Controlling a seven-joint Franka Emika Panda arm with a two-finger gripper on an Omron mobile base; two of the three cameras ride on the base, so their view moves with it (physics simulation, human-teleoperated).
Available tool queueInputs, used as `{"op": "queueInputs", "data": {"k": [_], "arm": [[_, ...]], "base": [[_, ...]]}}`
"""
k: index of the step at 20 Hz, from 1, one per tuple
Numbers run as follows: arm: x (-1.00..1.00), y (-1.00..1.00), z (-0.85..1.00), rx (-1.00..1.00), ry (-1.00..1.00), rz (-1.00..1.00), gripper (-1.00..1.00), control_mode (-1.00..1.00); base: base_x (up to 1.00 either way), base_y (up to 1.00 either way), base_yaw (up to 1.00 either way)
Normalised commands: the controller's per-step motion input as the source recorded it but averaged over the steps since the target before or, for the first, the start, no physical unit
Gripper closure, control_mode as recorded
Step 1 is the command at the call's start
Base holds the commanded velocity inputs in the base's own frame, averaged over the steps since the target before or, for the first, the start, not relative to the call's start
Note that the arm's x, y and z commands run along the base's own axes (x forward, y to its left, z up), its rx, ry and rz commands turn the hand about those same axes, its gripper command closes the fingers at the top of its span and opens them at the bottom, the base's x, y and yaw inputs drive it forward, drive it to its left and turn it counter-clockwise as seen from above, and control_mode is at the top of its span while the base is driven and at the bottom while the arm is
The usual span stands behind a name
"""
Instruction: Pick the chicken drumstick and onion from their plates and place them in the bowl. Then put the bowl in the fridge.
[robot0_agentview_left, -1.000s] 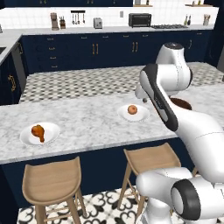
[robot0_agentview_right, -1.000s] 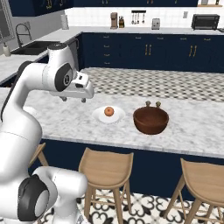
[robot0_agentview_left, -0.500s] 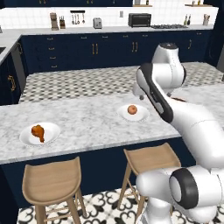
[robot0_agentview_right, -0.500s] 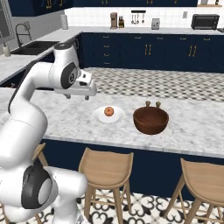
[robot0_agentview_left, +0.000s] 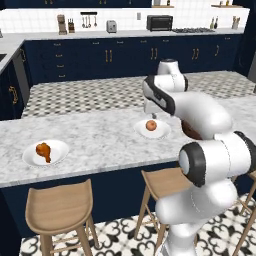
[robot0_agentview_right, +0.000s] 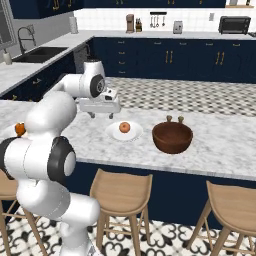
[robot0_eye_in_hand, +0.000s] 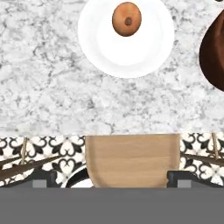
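Your gripper (robot0_agentview_right: 101, 115) hangs over the counter (robot0_agentview_left: 100, 140), just left of the onion's plate (robot0_agentview_right: 123, 132); its fingers stand wide apart, holding nothing. The onion (robot0_eye_in_hand: 127, 19) sits on that plate, the bowl (robot0_agentview_right: 172, 137) close beside it, and the drumstick (robot0_agentview_left: 44, 150) well apart on the other plate (robot0_agentview_left: 46, 152).

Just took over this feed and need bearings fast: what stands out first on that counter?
The gripper hangs above the marble counter, just beside the white plate that carries the onion, with nothing between its fingers. The reddish-brown bowl sits next to that plate, on the side away from the gripper. Far along the counter, the chicken drumstick lies on its own plate, untouched.
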Motion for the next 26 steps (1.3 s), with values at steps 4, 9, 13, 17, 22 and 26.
{"op": "queueInputs", "data": {"k": [4,9,13,17,22,26], "arm": [[0.99,-0.31,-0.06,0.0,0.34,-0.1,-1.0,-1.0],[0.82,-0.12,-0.49,0.0,0.02,-0.02,-1.0,-1.0],[0.92,-0.18,-0.28,0.0,-0.06,0.0,-1.0,-1.0],[0.56,0.0,-0.62,0.0,-0.29,0.0,-1.0,-1.0],[0.54,-0.02,-0.71,0.0,-0.16,0.02,-1.0,-1.0],[0.66,-0.09,-0.44,0.0,0.01,0.01,-1.0,-1.0]], "base": [[0.0,0.0,0.0],[0.0,0.0,0.0],[0.0,0.0,0.0],[0.0,0.0,0.0],[0.0,0.0,0.0],[0.0,0.0,0.0]]}}
